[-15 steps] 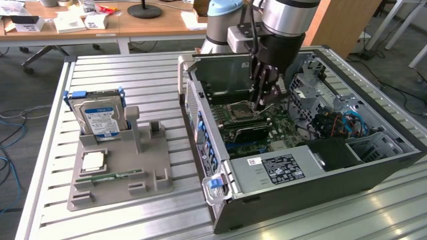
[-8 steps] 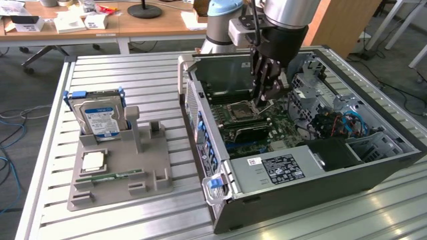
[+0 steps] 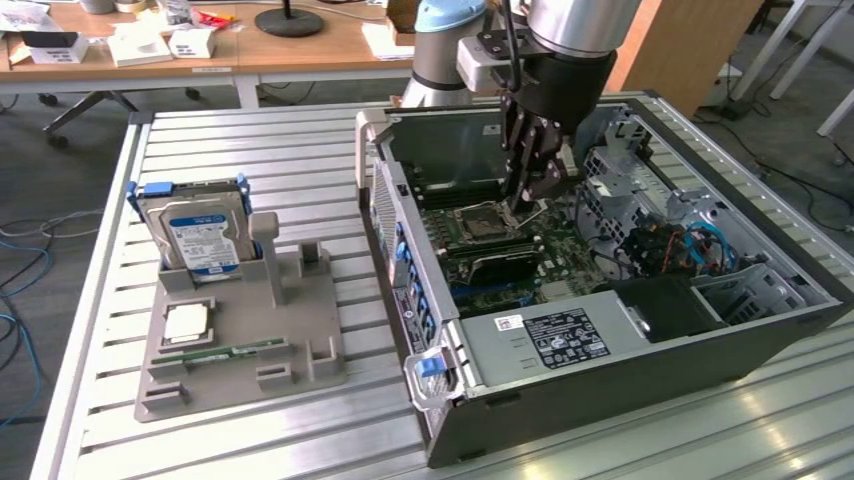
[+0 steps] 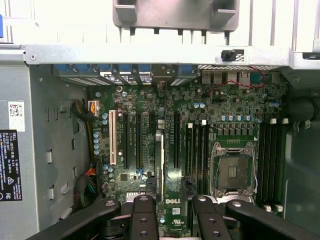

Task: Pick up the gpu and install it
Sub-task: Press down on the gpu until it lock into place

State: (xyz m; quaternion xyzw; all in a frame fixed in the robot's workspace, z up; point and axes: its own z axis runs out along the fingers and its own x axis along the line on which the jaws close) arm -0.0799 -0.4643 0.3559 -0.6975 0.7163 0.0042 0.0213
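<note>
The arm [image 3: 567, 25] is your typical UR look: silver-grey metal tube with a pale blue joint cap up by the base and a grey block bolted on at the wrist. The gripper [image 3: 531, 190] is all black, a chunky body tapering into long linkage fingers. Up close, those fingers [image 4: 144, 220] are matte black bars with round pivot screws along them.

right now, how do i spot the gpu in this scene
Find the open computer case on the slatted table; the arm reaches down into it over the motherboard. The gpu is the thin card standing on edge in a motherboard slot, unlike the empty slots around it.
</note>
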